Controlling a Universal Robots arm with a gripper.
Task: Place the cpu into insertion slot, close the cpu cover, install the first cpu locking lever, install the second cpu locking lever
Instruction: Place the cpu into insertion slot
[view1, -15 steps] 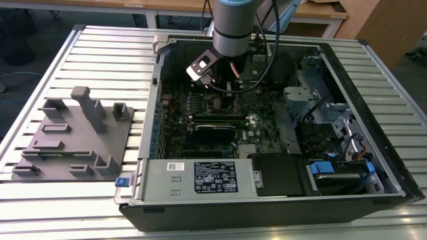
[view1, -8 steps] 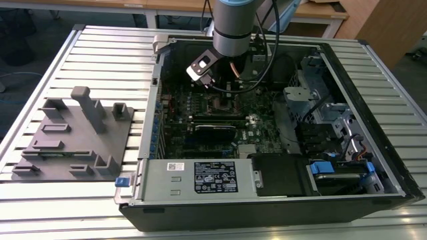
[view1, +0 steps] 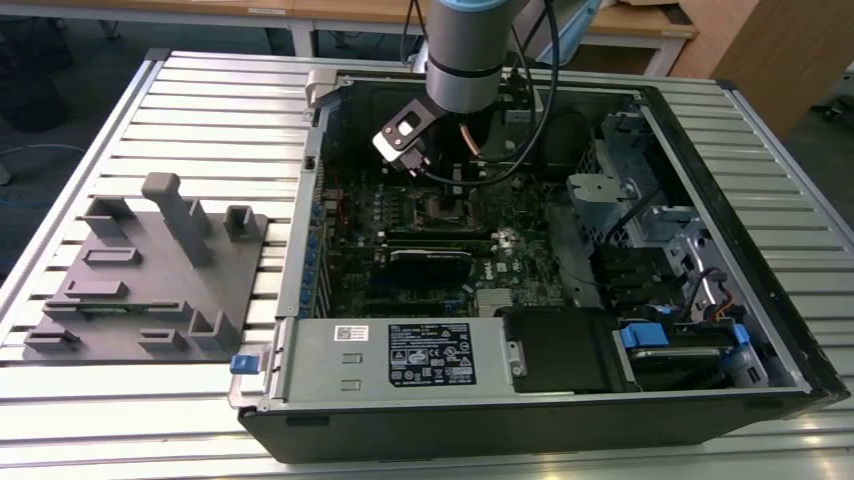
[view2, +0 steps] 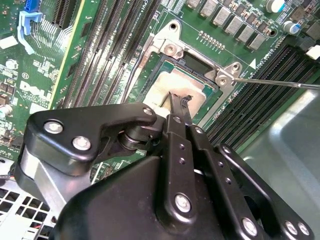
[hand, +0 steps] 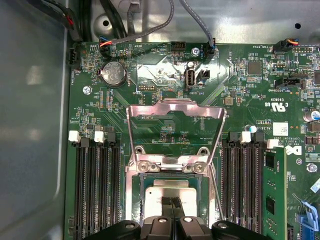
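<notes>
Hovering inside the open computer case (view1: 534, 430), in the upper middle of the exterior view, the claw (hand: 172, 202) has its two fingers pressed together, tips right at the top of the chip (hand: 170, 187); I cannot tell whether they touch. The chip lies flat in the socket (hand: 140, 190), so the first step looks done. The cover (hand: 175, 104) stands swung open behind the socket, and a thin wire lever (view2: 270, 82) juts out unlatched, so the cover and both levers remain.
</notes>
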